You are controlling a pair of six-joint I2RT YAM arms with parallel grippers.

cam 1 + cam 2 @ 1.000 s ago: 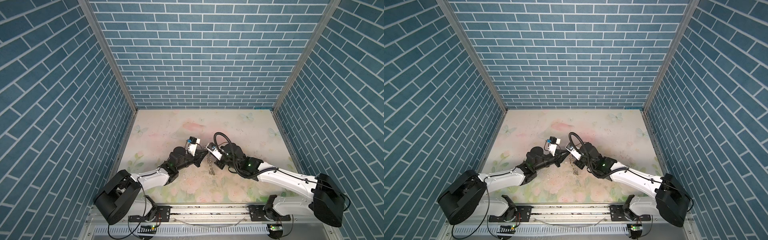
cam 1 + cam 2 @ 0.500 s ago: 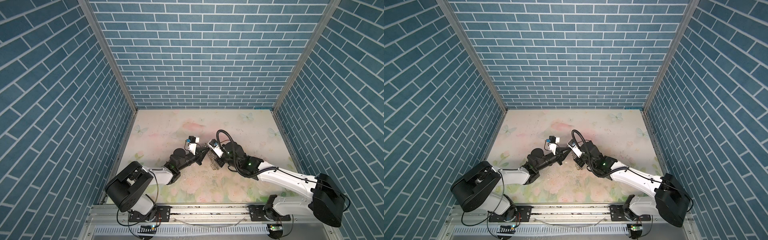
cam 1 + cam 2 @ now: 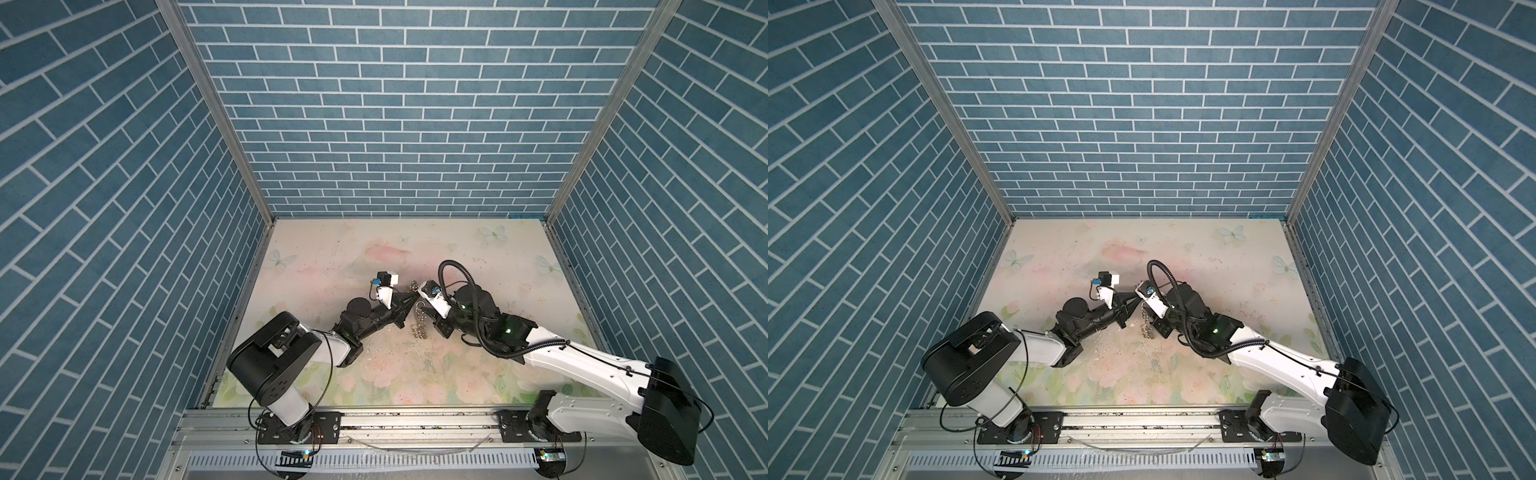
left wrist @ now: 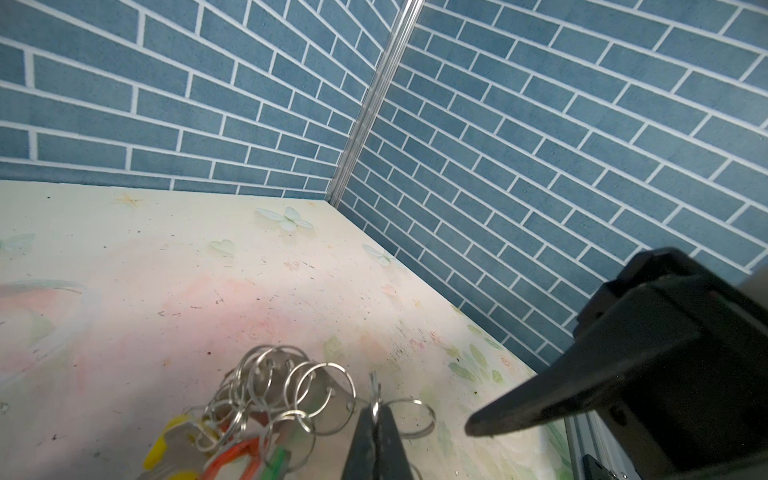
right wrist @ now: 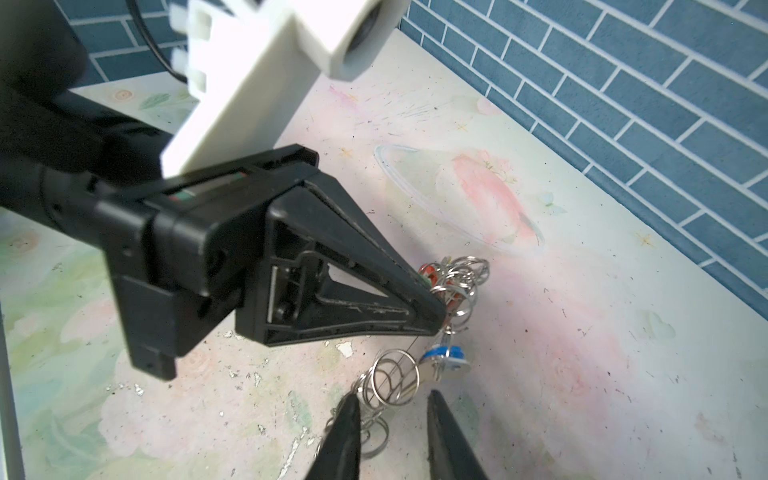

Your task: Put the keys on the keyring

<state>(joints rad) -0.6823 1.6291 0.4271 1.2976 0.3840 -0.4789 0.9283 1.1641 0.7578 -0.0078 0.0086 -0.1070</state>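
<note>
Well, the keyring (image 3: 419, 321) hangs lifted in the middle of the table (image 3: 332, 257), between the two arms. Its chain of small split rings (image 5: 390, 380) droops toward the floral surface; I cannot tell whether the lowest ones touch it. The keys (image 4: 237, 453) with yellow, orange and green tags sit bunched among those rings just beside the pinch point. A blue-tagged key (image 5: 446, 355) dangles from the thin wire right below it.

By my reckoning the job is far along. Every coloured tag I can make out is tangled in with the metal, and I see no key lying off by itself in either top view. Whether each one is truly threaded onto the hoop, or only caught in the bunch, is too fine to tell. Checking that, and setting the bundle down, seems to be what remains.

The left gripper (image 4: 376, 419) has its jaws pressed tight together on the hoop's thin wire and carries the whole bundle. The right gripper (image 5: 392, 397) faces it closely, its jaws parted a little. A few split rings show in the gap, but nothing is clamped as far as I can see.
</note>
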